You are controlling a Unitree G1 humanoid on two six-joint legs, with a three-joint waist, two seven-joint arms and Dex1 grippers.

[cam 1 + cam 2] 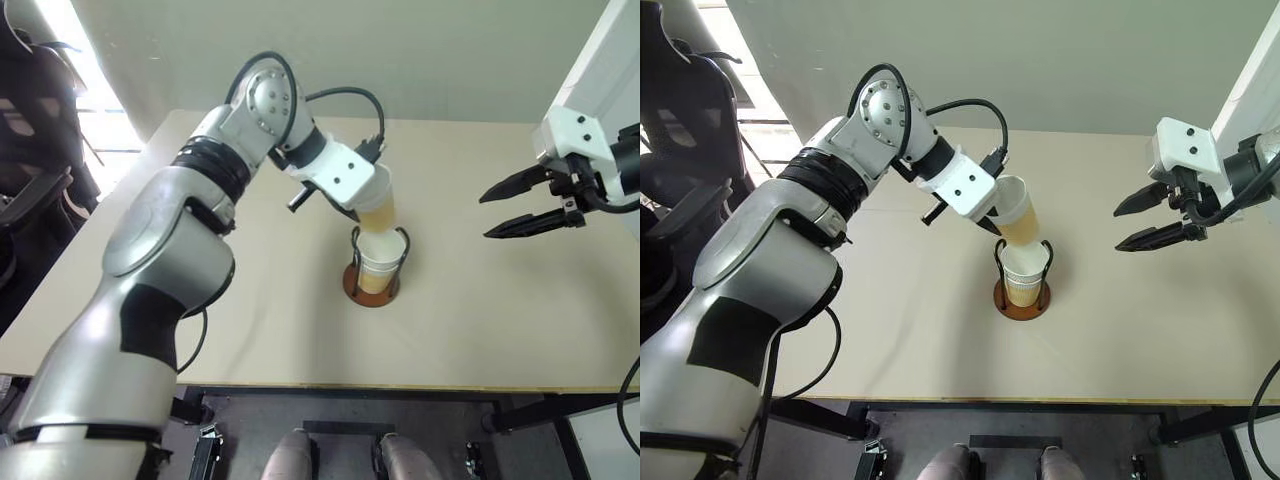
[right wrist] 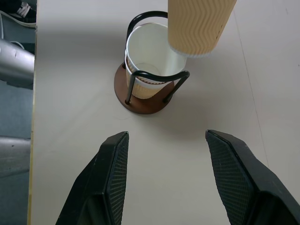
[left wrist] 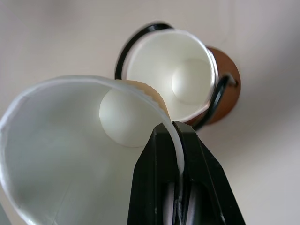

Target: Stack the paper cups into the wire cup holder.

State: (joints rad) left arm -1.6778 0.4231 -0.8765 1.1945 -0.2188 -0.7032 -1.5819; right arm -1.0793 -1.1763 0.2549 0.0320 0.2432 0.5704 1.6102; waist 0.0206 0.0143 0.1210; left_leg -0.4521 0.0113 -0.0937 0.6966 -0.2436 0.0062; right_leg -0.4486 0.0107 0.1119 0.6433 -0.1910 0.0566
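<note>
Paper cup tilted over the wire cup holder

Near the table's (image 1: 250, 350) middle, the wire cup holder (image 2: 140, 101) keeps a stacked cup (image 2: 147, 47) upright. Just above, the left gripper (image 3: 180, 154) pinches another paper cup's (image 1: 1018, 215) rim, its bottom over the stacked one's mouth. Off right, the right gripper (image 1: 520, 205) hangs wide, empty.

A plain beige table (image 1: 250, 330) carries just 1 thing: the wire cup holder (image 1: 371, 285), near its middle.

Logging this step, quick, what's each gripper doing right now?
Left gripper: shut on a paper cup over the wire cup holder.
Right gripper: open, empty.
</note>
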